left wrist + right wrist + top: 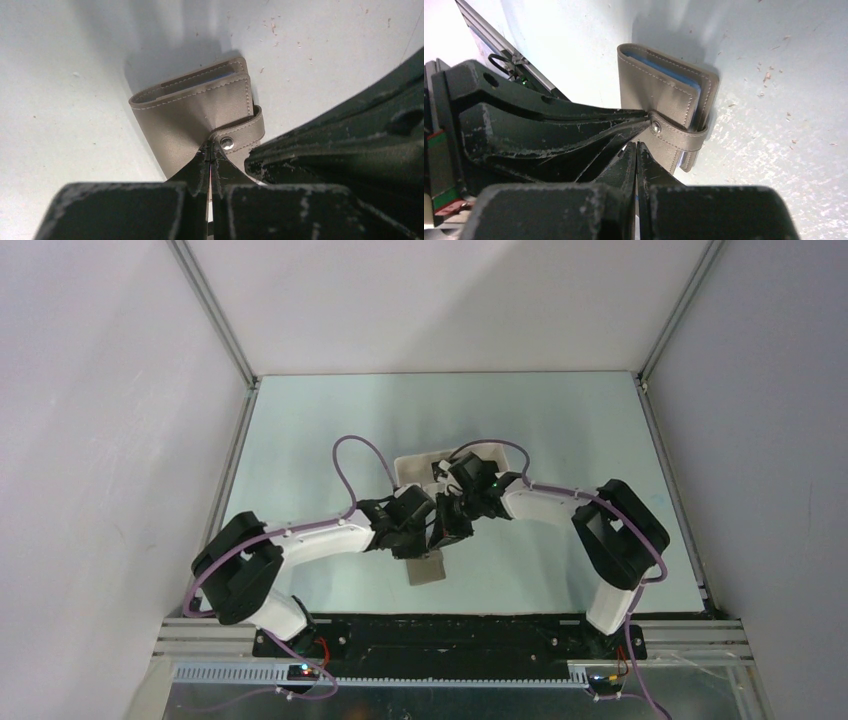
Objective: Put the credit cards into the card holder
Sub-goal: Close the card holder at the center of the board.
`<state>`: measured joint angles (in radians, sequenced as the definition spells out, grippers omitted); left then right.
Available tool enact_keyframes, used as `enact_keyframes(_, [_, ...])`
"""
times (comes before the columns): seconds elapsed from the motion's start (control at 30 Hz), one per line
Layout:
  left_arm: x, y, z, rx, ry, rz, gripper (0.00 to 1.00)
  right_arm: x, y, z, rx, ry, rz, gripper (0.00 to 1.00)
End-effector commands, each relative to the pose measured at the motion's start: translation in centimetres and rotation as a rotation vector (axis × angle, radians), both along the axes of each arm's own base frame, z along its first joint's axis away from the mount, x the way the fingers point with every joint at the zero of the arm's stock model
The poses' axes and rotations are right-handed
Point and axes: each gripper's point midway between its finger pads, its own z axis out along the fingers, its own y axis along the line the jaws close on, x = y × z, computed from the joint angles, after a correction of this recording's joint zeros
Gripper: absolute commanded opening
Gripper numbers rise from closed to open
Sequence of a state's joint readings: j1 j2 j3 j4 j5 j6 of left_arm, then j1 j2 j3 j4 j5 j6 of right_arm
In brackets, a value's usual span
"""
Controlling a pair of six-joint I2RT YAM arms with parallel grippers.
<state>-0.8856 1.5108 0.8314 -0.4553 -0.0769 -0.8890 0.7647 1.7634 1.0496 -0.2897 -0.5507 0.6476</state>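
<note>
Top view: I see both arms meeting mid-desk [300,430] over the folded holder [427,569], which lies toward the front edge. A tray [412,468] sits just behind them, with bare desk on both sides.

Left wrist: my left pincer [210,149] is clenched, tips at the strap [247,132] snap.

Right wrist: my right pincer [637,146] is clenched too, tips hovering over the holder's middle. Its far edge is free.

Tray [410,468] half hidden behind right arm [540,502]; card holder [428,572] edge under left claw [430,552].
</note>
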Motion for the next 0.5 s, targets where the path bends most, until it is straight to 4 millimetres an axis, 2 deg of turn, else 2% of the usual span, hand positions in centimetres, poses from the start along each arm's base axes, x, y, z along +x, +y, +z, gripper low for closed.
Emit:
enact_keyframes(0.0, [0.0,0.2,0.9,0.002,-0.041,-0.021,0.0,0.7,0.7,0.9,0.039,-0.009,-0.012,0.0])
enact_keyframes(0.17, [0.0,0.2,0.8,0.004,-0.039,-0.02,0.0,-0.1,0.6,-1.4,-0.016,0.02,0.007,0.0])
enact_keyframes(0.47, [-0.1,0.3,0.8,0.004,-0.042,-0.022,0.0,-0.9,0.6,-3.6,-0.076,0.028,0.023,0.0])
